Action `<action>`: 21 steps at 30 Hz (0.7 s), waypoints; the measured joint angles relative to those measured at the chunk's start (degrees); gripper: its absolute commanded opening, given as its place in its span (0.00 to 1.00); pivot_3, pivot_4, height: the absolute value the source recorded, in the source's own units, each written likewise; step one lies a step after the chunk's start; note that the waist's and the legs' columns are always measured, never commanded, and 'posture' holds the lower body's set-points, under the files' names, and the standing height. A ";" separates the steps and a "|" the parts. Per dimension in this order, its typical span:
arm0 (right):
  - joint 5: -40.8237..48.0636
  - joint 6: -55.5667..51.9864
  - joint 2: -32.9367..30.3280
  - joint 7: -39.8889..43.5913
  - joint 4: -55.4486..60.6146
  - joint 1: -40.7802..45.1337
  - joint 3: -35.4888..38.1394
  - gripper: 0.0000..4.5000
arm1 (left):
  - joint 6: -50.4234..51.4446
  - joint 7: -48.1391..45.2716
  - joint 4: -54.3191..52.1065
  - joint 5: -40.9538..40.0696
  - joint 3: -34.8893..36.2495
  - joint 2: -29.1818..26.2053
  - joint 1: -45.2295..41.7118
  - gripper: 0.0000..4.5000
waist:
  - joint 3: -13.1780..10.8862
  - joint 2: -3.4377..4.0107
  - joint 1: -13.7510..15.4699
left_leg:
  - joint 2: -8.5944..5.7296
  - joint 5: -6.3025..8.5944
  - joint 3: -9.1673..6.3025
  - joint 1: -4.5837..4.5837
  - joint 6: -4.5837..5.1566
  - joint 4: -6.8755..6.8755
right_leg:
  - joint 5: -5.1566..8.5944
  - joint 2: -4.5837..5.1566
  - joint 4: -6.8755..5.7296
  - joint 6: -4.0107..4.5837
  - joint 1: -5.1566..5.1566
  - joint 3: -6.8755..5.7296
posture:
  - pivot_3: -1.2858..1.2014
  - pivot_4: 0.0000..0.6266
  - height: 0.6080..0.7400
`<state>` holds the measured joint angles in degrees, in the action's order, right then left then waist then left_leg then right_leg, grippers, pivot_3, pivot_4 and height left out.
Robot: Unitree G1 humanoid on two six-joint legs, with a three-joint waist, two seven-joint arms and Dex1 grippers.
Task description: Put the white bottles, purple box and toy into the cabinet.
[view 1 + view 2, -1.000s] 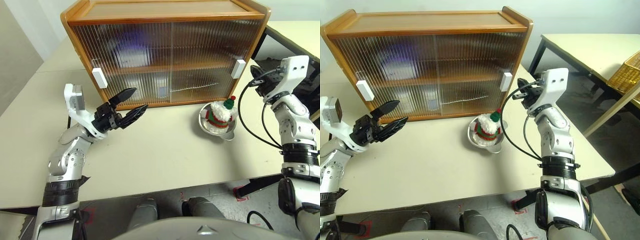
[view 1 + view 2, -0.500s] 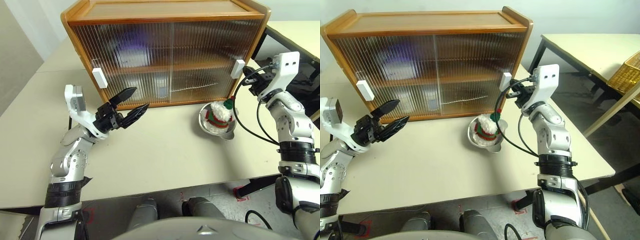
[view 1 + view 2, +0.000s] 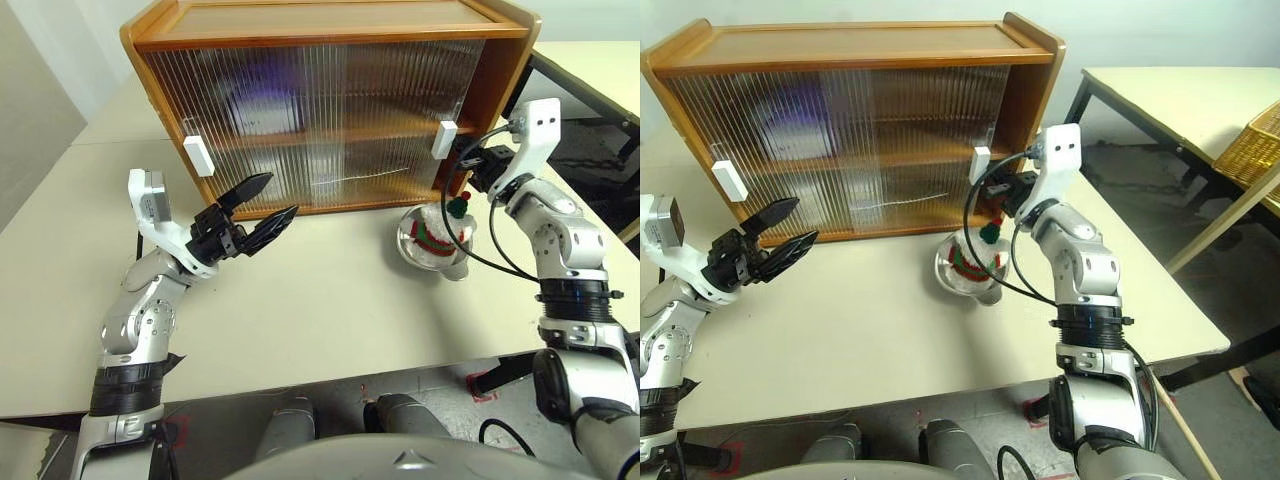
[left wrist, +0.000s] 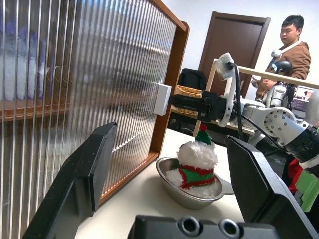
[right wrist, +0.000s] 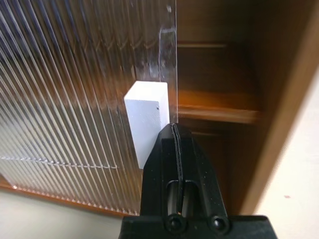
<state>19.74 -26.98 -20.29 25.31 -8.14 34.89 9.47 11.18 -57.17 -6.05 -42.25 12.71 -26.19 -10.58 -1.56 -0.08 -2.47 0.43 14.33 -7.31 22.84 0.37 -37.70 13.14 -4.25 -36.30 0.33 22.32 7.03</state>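
Right wrist view: right tool (image 5: 174, 130) pinched closed against white door handle (image 5: 146, 113); left tool (image 3: 258, 207) wide.

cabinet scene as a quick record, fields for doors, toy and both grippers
cabinet: wooden, on the table, one middle shelf
right door: slid partly left, a gap open at the cabinet's right end
right door handle: white, right gripper beside it
left door handle: white, near the left end
toy: sits in a steel bowl before the cabinet
right gripper: shut, tips at the handle's side
left gripper: open, holding nothing, above the table
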 measured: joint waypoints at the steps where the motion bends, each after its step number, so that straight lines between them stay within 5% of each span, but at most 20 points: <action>1: 0.03 -0.41 0.24 0.02 0.25 0.05 -0.30 0.01 | 0.00 0.05 -0.10 -0.01 0.01 -0.02 0.01 1.00 | 0.00 0.00 0.00 | 0.00 0.00 0.00 0.00 0.00 0.00 | 0.00 0.00 0.00 0.01 0.01 0.00 | 0.50 0.07 1.00; 21: 0.00 -0.68 9.17 1.23 -1.70 3.25 -6.78 0.01 | 0.00 0.82 -0.66 0.00 0.04 -0.07 0.59 1.00 | -0.01 0.02 0.15 | 0.04 0.00 0.02 0.05 -0.01 0.03 | -0.09 -0.02 -0.03 0.25 0.18 -0.05 | 0.50 0.07 1.00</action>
<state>19.74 -27.67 -11.13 26.54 -9.84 38.15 2.70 11.18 -56.35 -6.71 -42.25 12.75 -26.26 -9.99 -1.57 -0.06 -2.31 0.47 14.33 -7.29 22.89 0.37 -37.67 13.05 -4.27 -36.33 0.57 22.50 6.98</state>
